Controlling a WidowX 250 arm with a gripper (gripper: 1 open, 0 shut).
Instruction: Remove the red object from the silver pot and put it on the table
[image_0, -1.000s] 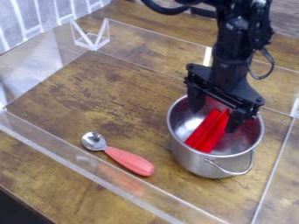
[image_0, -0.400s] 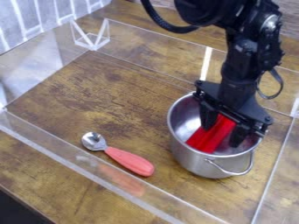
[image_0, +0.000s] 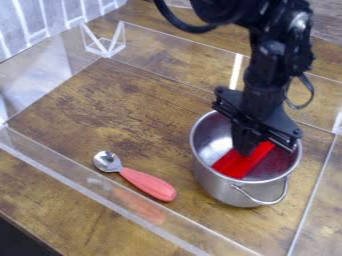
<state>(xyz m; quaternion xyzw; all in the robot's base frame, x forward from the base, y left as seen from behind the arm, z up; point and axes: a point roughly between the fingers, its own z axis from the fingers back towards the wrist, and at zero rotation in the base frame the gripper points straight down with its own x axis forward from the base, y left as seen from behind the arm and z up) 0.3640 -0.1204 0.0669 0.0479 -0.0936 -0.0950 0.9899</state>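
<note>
Red object (image_0: 245, 160) inside silver pot (image_0: 214, 178); spoon (image_0: 135, 175) lies left.

Black arm enters from top right, forearm angled down and slightly left, wrist pointing nearly straight down. Gripper (image_0: 257, 140) sits low, fingers close together, jaws clamped shut. Cable loops beside the wrist.
</note>
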